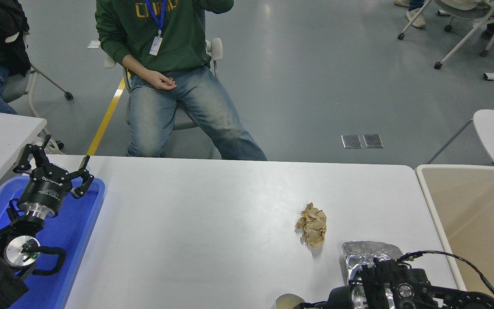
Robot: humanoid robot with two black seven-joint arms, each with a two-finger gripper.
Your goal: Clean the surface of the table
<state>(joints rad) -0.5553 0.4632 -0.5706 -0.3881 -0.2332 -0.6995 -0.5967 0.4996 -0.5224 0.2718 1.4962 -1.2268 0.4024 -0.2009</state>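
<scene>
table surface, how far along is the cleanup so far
Nothing looks cleared yet: the table surface carries a crumpled brown paper ball and a silver foil bag, while the beige bin looks empty. In hand: the right gripper is at a pale cup; whether it has a hold cannot be told. The left gripper is open over the blue tray. All three pieces remain.

Black left arm (pixel 37 201), silver wrist ring, white lettering, black cables, linked fingers (pixel 85 182)
</scene>
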